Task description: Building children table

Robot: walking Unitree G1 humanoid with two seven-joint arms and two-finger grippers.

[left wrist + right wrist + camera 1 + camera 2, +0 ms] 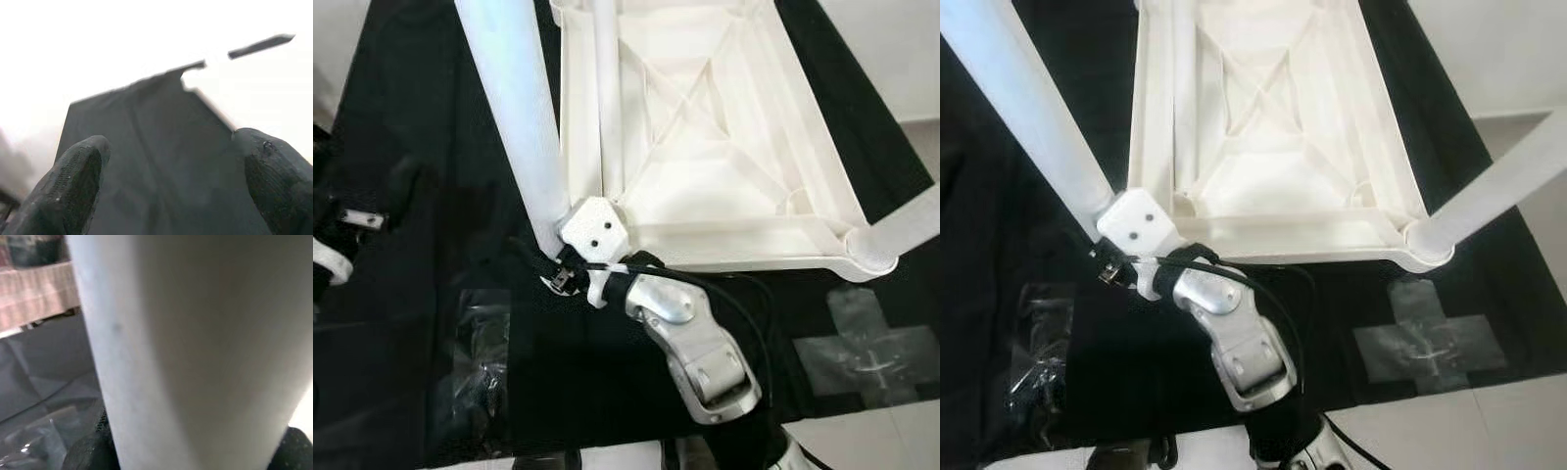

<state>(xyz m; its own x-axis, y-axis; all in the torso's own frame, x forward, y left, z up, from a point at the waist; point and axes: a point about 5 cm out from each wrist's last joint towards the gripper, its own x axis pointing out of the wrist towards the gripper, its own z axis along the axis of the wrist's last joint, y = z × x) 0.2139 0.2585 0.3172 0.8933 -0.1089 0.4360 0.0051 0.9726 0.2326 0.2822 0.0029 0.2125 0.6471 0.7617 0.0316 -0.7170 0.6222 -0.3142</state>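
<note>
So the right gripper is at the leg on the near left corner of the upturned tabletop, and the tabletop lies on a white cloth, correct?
Not quite: the cloth is black, as the left eye view shows. The right gripper is indeed at the near-left leg of the upturned tabletop.

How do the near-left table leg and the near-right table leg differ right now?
The near-left leg has the right claw at its base; the near-right leg stands untouched. The near-left leg slants up toward the robot's left, the near-right leg toward its right. Both are white tubes seated in corners of the upturned tabletop.
</note>
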